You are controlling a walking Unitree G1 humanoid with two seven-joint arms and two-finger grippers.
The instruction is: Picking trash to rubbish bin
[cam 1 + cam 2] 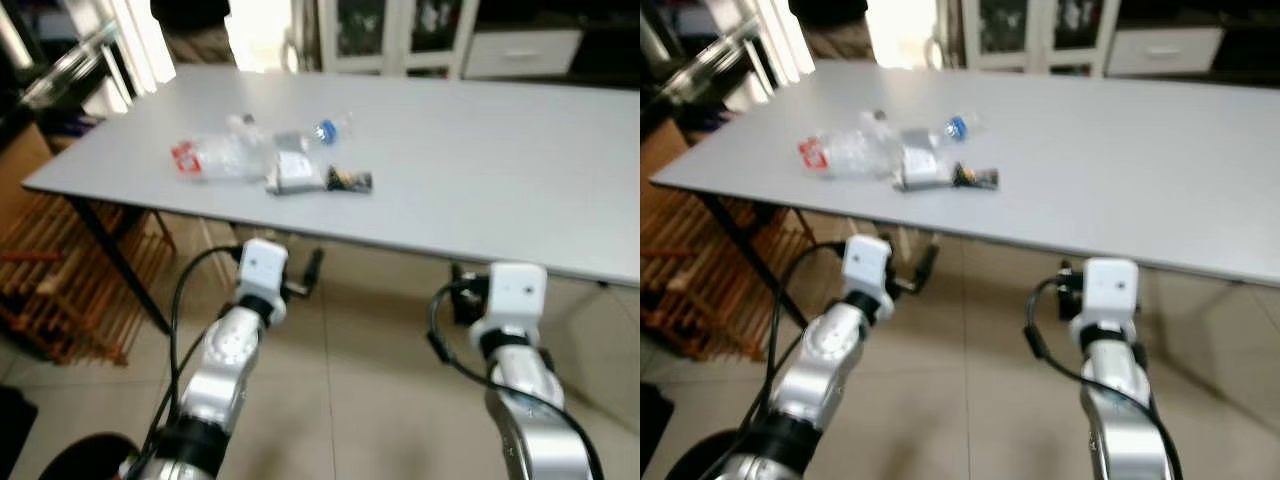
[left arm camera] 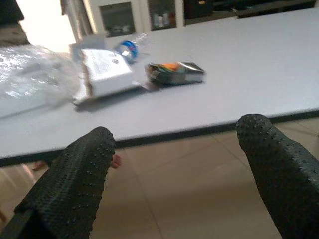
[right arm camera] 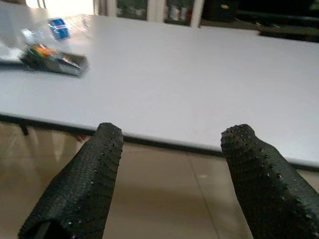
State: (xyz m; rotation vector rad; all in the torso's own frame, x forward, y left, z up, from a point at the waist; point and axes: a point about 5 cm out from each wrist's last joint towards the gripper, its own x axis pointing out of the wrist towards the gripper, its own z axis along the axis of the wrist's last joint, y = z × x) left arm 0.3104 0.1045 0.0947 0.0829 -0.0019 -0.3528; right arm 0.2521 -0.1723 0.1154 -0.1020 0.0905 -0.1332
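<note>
**Both claws released below the table edge**

Left gripper and right gripper hang spread and empty below the grey table edge. The trash lies at eleven o'clock on the smooth top: crinkled clear bottle, white packet, dark shiny wrapper, touching or just beside one another. Tiled floor lies beneath.

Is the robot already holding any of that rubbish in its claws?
No: in the wrist views both the left gripper and the right gripper stand open with nothing between the fingers, below the table edge where the trash lies.
</note>
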